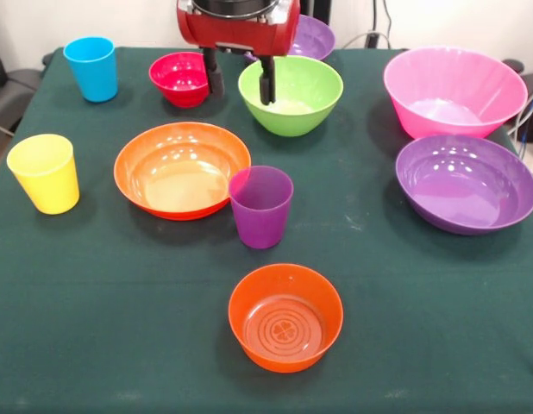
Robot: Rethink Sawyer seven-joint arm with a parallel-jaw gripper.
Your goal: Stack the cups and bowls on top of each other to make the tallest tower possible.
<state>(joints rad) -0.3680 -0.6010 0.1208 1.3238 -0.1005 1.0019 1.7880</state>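
You see the red and black gripper (240, 82) hanging at the far side of the desk (120, 345), its two black fingers (214, 78) spread apart and gripping nothing. One finger hangs just beside the small glossy red plastic bowl (180, 78); the other overlaps the far-left rim of the lime green plastic bowl (292, 95).

No tower stands: every piece rests singly on the dark green cloth. Locate them as follows:
- blue plastic tumbler (91, 68), far left
- yellow plastic tumbler (45, 172), left edge
- wide orange plastic bowl (182, 169), centre
- purple translucent tumbler (261, 206), touching or just beside that bowl's right rim
- small orange plastic bowl (285, 316), nearest the camera
- big pink plastic bowl (454, 90), far right
- purple plastic bowl (467, 183), just in front of the pink one
- second purple bowl (314, 39), partly hidden behind the gripper
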